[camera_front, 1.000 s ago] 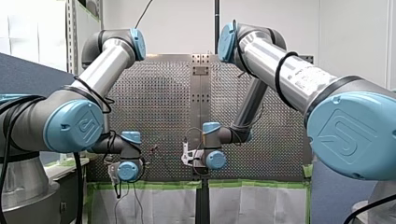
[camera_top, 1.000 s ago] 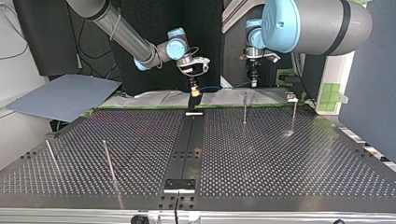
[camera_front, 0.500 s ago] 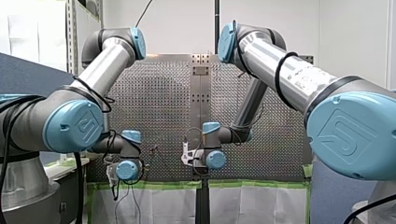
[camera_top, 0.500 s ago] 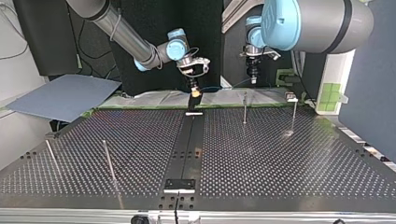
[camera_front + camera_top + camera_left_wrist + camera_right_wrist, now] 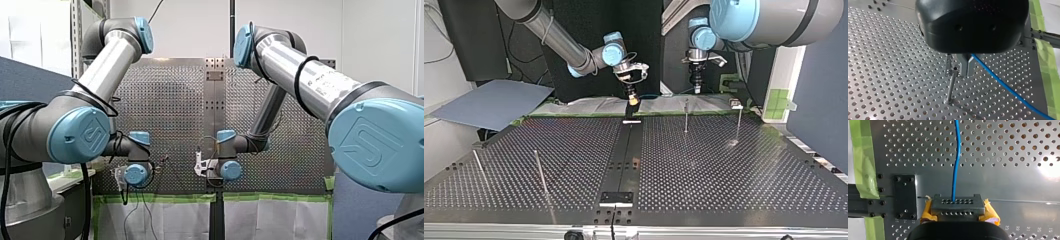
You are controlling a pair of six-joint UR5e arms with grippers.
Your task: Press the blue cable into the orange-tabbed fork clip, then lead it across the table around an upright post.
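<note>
Left pincer: our left pincer (image 5: 958,71) has its metal fingers beside the blue cable (image 5: 1008,88).
Post: an upright post (image 5: 950,87) stands just beside those fingers.
Right pincer: our right pincer (image 5: 958,207), yellow-padded, is clamped on a dark block that the same cable runs into.
Cable: it leads away from the right pincer over the perforated surface (image 5: 885,62).

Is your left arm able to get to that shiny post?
Probably yes: my left gripper hangs right over the post, nothing between; the blue cable runs off beside it.
</note>
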